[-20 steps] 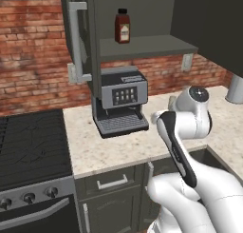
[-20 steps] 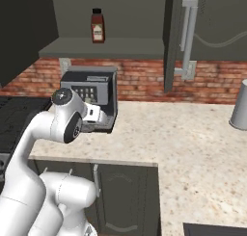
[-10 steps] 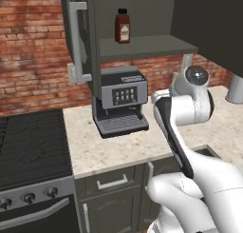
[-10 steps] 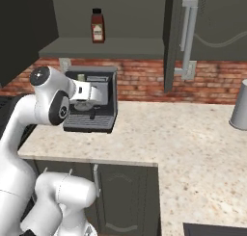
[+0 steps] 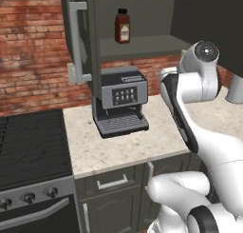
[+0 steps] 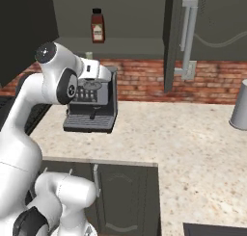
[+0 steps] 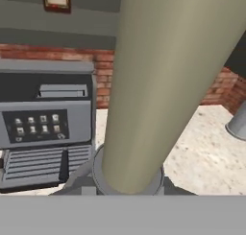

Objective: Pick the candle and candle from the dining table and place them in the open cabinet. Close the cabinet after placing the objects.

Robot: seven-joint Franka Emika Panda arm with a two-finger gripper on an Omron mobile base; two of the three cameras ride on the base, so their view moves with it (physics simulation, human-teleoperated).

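The arm has swung up toward the open cabinet (image 5: 137, 18); the end effector stays clamped on the stick candle (image 7: 158, 85), raised beside the coffee machine (image 5: 121, 101), ready for shelving

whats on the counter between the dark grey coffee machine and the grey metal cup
Nothing: in the right base view the beige speckled stone counter lies bare between the dark grey coffee machine and the grey metal cup.

Even, soft rendered light, faint shadows under the cabinet (image 5: 137, 18), no glare, slightly coarse textures up close.
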